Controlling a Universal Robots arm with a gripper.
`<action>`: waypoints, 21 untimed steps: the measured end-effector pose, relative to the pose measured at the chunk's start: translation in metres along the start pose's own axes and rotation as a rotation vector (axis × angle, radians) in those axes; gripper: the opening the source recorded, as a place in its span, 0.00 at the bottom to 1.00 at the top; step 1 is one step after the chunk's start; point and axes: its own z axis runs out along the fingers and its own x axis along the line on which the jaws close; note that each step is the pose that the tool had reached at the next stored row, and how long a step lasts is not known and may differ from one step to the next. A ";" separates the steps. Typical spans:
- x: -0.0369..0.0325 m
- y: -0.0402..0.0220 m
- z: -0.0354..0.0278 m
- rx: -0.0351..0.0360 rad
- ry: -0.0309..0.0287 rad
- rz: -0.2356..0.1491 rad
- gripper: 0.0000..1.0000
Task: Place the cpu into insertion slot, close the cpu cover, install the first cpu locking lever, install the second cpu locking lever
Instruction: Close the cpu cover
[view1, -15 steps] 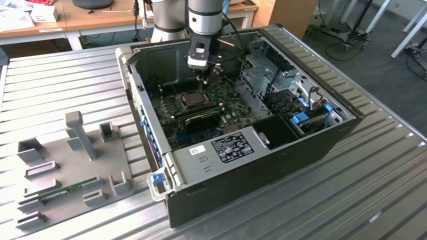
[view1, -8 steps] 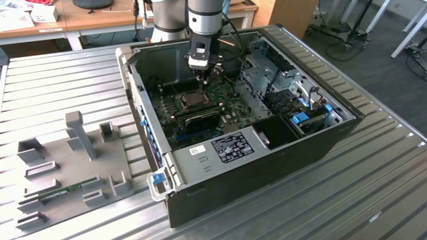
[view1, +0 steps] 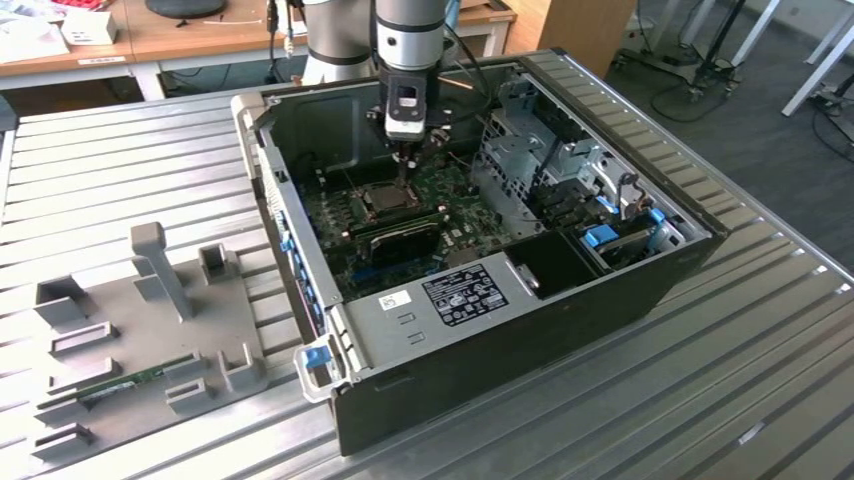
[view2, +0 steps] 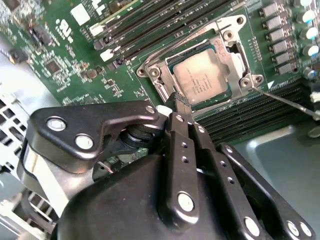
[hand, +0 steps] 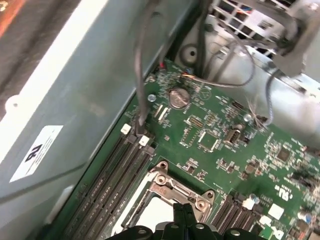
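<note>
The cpu is lying flat in the slot, grey metal top facing up. It is square, so it is showing no long axis, and its edges are running parallel with the slot's rim and with the long black memory slots on either side. The cover is lying down around it, framing the metal top through its cut-out. One thin wire lever is running close along one side of the slot, while a second lever is angling away from a corner, over the neighbouring memory slots. The fingers are pressed together with nothing between them. Their tip is hovering just beside the edge of the cover, at the side of the cpu rather than over its middle; I cannot tell whether it is touching the metal. In the exterior view the arm is reaching down into the open case on the slatted tabletop. A grey fixture carrying a memory stick is sitting on the exterior view's left.
</note>
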 end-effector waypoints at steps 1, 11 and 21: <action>0.0000 0.0000 0.0001 -0.0012 0.0005 -0.018 0.11; 0.0001 -0.0001 0.0011 -0.0088 0.0039 -0.200 0.11; 0.0002 -0.0001 0.0023 -0.0180 0.0077 -0.360 0.11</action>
